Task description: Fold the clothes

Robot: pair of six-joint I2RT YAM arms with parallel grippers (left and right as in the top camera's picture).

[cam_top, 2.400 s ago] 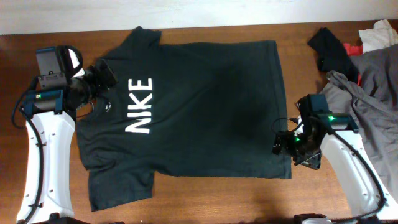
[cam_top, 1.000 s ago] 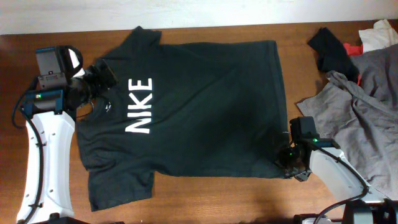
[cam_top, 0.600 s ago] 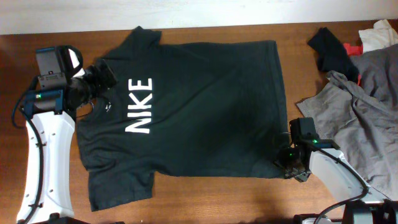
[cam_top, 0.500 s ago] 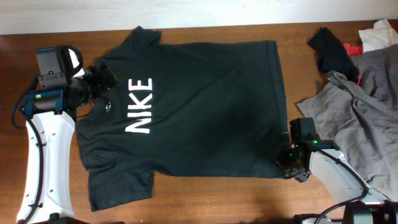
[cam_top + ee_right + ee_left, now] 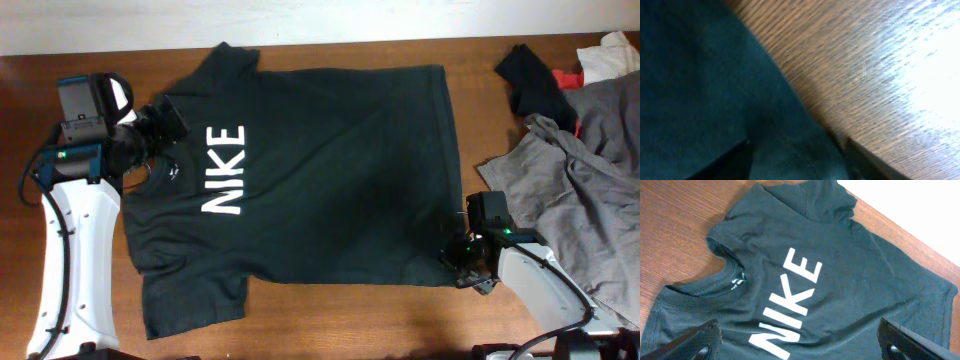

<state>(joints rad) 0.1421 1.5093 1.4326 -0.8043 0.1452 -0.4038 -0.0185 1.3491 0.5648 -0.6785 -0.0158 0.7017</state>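
The garment, a large, very dark blackish-green soft cotton T-shirt with white lettering on its chest, is found spread flat and face up at the middle of the brown wooden table, with the collar towards 9 o'clock and the hem towards 3 o'clock. No fold is seen anywhere: both sleeves lie out, and the hem is unturned. The task is therefore judged to be at its very start, with every fold left to be made. The left gripper is held above the collar at 9 o'clock with its jaws spread as wide as they go; nothing is held and the cloth is not seen to be touched. The right gripper is set low at the hem corner, at about 4 o'clock of the shirt. Its jaws stand partly apart, with the corner of the fabric lying between the fingers; no pinch is seen. A crumpled light grey garment lies apart at 3 o'clock.
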